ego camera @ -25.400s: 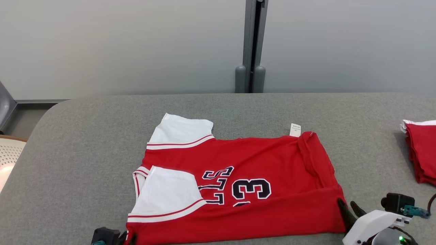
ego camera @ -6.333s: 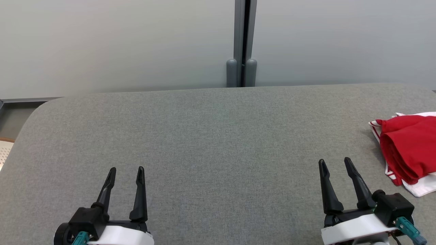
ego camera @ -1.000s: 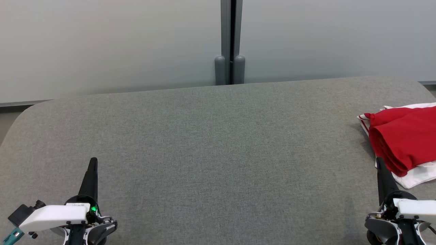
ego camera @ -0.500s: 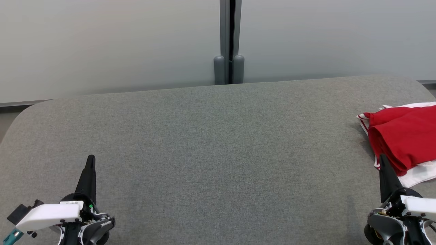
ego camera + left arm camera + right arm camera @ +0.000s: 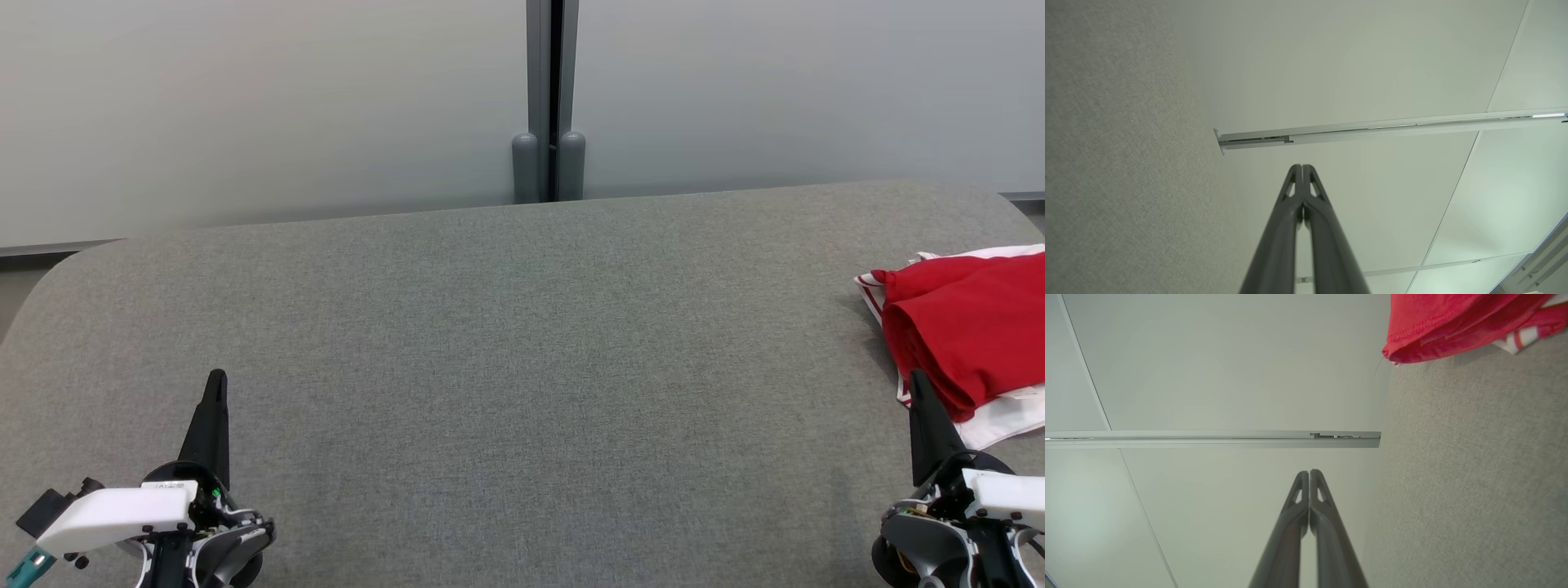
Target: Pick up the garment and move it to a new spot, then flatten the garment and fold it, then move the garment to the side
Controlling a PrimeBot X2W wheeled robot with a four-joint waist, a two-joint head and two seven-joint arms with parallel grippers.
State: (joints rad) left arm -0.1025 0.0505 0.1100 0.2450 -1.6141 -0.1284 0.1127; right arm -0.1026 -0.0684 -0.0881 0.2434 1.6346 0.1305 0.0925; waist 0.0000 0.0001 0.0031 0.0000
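Note:
The red and white garment (image 5: 967, 327) lies folded in a pile at the right edge of the grey table (image 5: 506, 351), also seen as the garment (image 5: 1453, 322) at the top right of the right wrist view. My left gripper (image 5: 215, 382) rests at the lower left, shut, its fingers (image 5: 1295, 192) pressed together with nothing between them. My right gripper (image 5: 916, 380) sits at the lower right, just in front of the pile and apart from it, shut and empty, fingers (image 5: 1318, 494) closed tip to tip.
Behind the table stands a pale wall with a grey vertical post (image 5: 549, 98) at the middle. The table's rounded far corners show at left and right.
Both grippers have risen and closed. The garment pile has not moved.

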